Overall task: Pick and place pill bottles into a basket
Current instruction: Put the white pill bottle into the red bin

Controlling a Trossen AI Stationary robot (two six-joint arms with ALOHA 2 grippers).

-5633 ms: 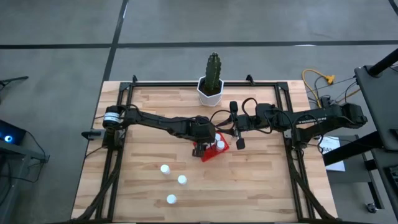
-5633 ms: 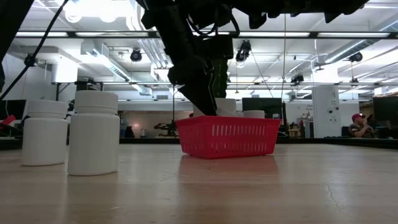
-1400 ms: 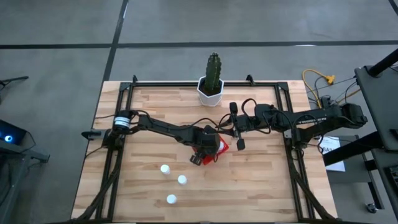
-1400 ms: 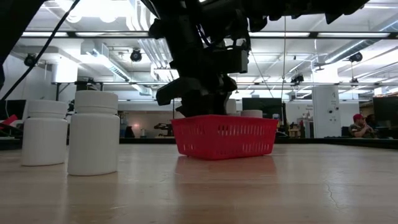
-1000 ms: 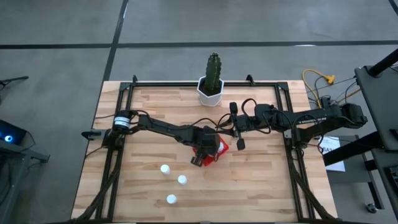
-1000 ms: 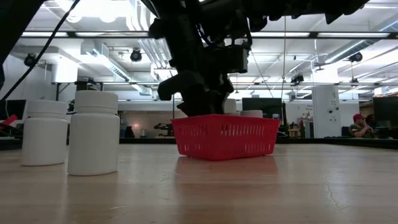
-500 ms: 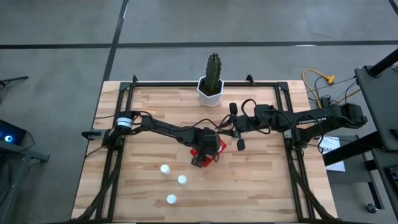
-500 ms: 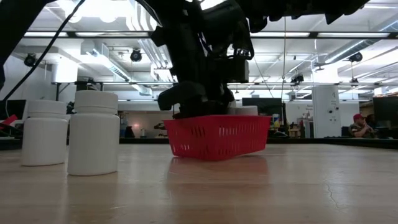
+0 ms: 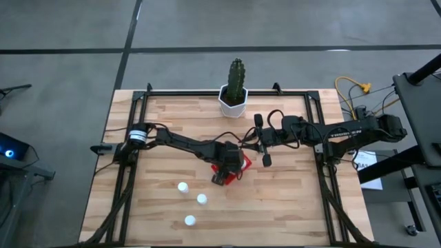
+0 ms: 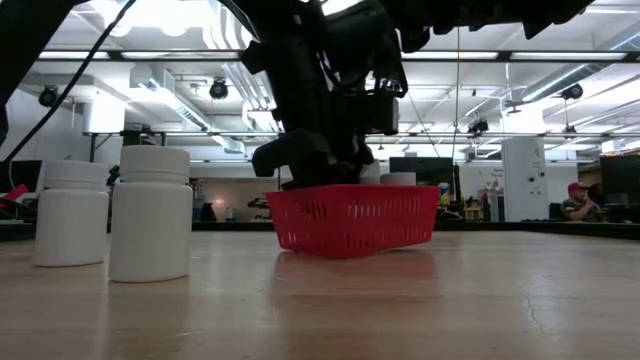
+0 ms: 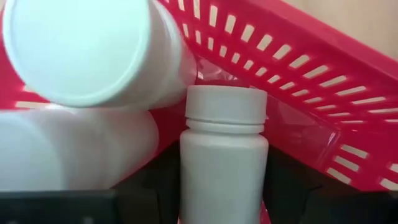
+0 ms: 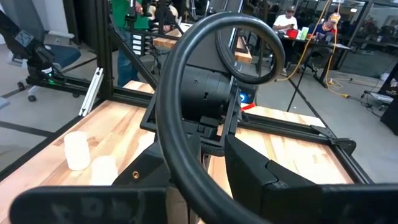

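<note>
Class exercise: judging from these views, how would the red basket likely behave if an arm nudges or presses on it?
The red basket probably slides and turns easily: in the low view it sits turned at an angle under the left gripper. Its thin meshed walls look somewhat flexible rather than rigid. Two of the pill bottles inside stand upright, so they would likely topple and shift its balance.

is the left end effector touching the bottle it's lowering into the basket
Touching. The left wrist view shows the pill bottle gripped between the left end effector fingers, inside the red basket.
</note>
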